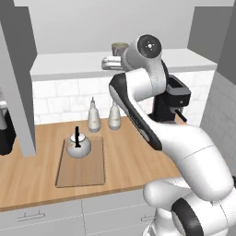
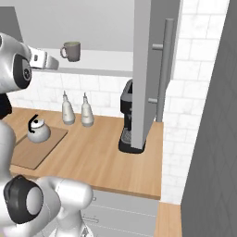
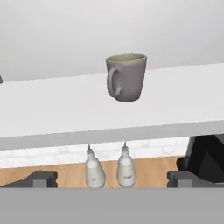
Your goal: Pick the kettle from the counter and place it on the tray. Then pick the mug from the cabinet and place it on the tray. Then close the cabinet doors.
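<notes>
A white robot arm's two-finger gripper (image 3: pixel 112 177) is hovering with its jaws spread wide and holding nothing, just in front of the white shelf (image 3: pixel 65 113) of the light-grey wall cabinet (image 1: pixel 18 78), where a small grey-green mug (image 3: pixel 126 77) with a side handle is standing upright. Below, the squat silver-white kettle (image 1: pixel 78 145) with its black arched handle is sitting on the far end of the flat light-wood tray (image 1: pixel 82 165), which is lying on the long light-brown wooden counter (image 2: pixel 102 157). Two tall white bottles (image 1: pixel 93 116) are standing side by side against the tiled wall behind the tray, a black coffee machine (image 2: pixel 131 118) is resting further right, and a grey cabinet door (image 2: pixel 152 60) with a slim bar handle is hanging open.
</notes>
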